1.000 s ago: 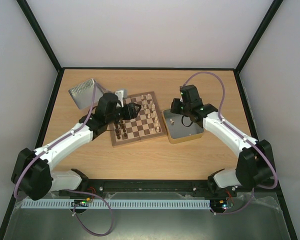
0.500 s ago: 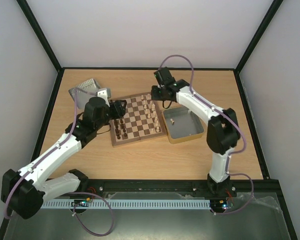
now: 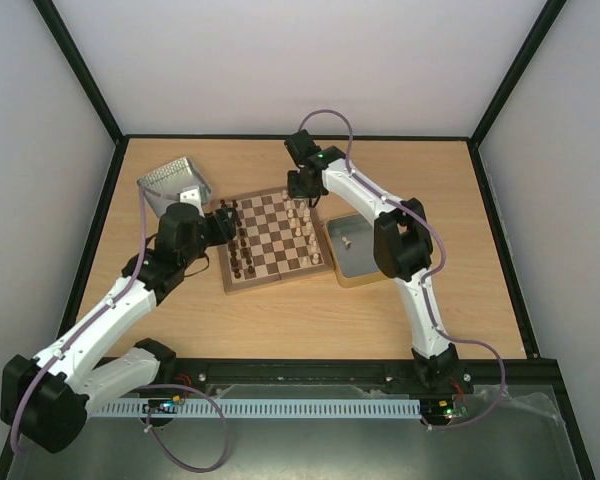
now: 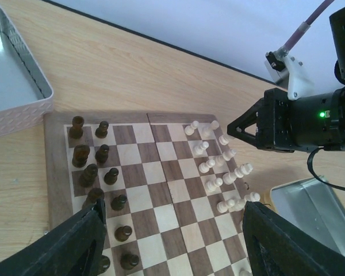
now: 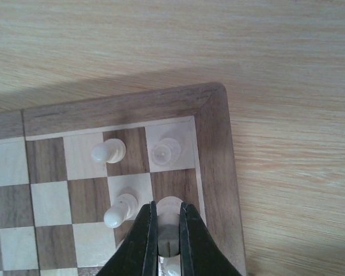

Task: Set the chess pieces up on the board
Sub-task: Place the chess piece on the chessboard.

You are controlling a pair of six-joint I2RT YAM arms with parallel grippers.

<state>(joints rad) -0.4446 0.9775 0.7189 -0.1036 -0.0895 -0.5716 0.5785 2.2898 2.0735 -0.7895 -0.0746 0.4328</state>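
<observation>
The board [image 3: 276,281] lies mid-table, with dark pieces along its left side and cream chess pieces [image 3: 302,224] along its right. My right gripper [image 3: 302,189] hangs over the board's far right corner. In the right wrist view it [image 5: 168,206] is shut on a cream chess piece [image 5: 169,227] above a dark edge square; three cream pieces [image 5: 109,151] stand close by. My left gripper [image 3: 227,212] is at the board's far left edge. Seen from the left wrist it [image 4: 172,241] is open above the board [image 4: 161,195], nothing between its fingers [image 4: 75,241].
An open metal tin [image 3: 372,272] lies right of the board with one cream piece [image 3: 347,241] inside. A second shiny tin [image 3: 168,185] sits at the far left. Dark brown pieces [image 4: 98,169] fill the board's left two files.
My right arm has swung from the tin over to the board's far right corner, staying shut. My left arm has drawn back leftwards to the board's left edge, its jaws open.
</observation>
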